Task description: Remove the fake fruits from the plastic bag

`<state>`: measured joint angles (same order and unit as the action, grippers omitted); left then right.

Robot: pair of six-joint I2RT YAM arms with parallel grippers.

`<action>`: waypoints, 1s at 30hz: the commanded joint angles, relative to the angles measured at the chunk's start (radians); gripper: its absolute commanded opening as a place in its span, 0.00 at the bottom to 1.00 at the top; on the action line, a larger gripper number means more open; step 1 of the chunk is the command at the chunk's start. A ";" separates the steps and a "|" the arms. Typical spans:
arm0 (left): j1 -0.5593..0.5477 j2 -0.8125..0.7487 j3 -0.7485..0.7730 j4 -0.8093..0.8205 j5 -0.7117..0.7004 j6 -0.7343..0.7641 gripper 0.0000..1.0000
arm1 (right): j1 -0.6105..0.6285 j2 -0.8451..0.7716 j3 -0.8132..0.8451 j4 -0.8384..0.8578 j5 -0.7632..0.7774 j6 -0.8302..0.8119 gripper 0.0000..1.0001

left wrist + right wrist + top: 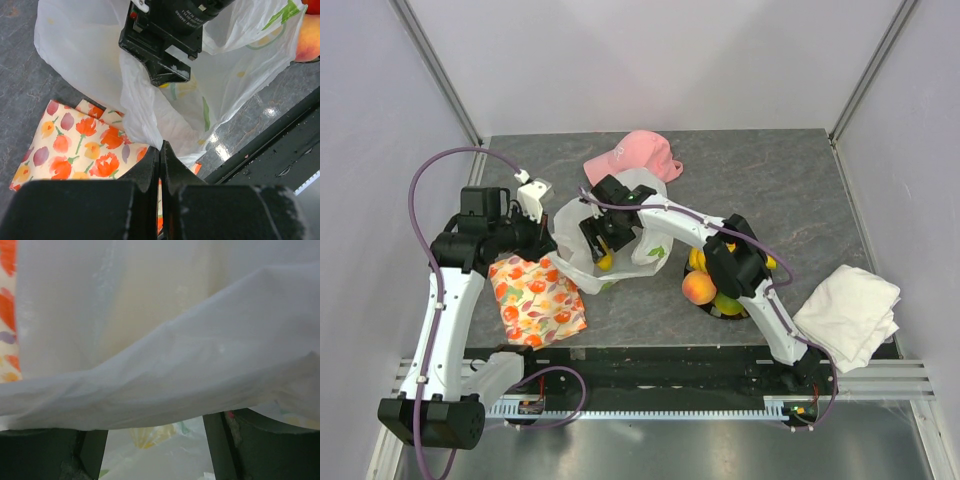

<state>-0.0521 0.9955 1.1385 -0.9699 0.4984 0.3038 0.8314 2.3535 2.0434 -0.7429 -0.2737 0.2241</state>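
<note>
The white plastic bag (655,250) stands mid-table with its mouth held open. My left gripper (548,255) is shut on the bag's near-left rim, which the left wrist view shows pinched at the fingertips (161,146). My right gripper (603,240) reaches into the bag mouth, and a yellow fruit (605,262) shows just below it. In the right wrist view its fingers (50,455) stand wide apart with only the bag's film (160,355) ahead of them. A peach (699,288), a banana (697,258) and a green lime (727,304) lie outside the bag, to its right.
A flowered cloth (535,300) lies under my left gripper and also shows in the left wrist view (75,145). A pink cap (635,155) sits behind the bag. A folded white cloth (848,315) lies at the right. The fruits outside rest on a dark dish (712,309).
</note>
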 commanded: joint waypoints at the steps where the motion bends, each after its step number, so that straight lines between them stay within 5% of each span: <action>1: 0.001 -0.018 0.012 -0.003 0.002 0.012 0.02 | -0.002 0.021 0.057 -0.012 0.145 0.003 0.77; 5: 0.003 -0.020 0.010 -0.003 0.022 0.011 0.01 | -0.002 0.021 0.058 -0.013 0.212 -0.029 0.76; 9: 0.008 -0.023 0.003 0.002 0.029 0.004 0.02 | -0.002 0.017 0.084 0.005 0.180 -0.087 0.42; 15: 0.009 -0.018 0.003 0.023 0.028 0.008 0.02 | -0.011 -0.114 0.081 -0.058 0.123 -0.192 0.19; 26: 0.008 0.051 0.062 0.109 0.014 -0.008 0.02 | -0.020 -0.445 -0.107 -0.438 -0.022 -0.642 0.12; 30: 0.008 0.084 0.090 0.131 0.040 -0.018 0.02 | -0.026 -0.658 -0.294 -0.443 0.019 -0.850 0.09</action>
<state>-0.0471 1.0592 1.1683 -0.9073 0.5079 0.3027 0.8104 1.8633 1.8946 -1.0786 -0.2459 -0.3618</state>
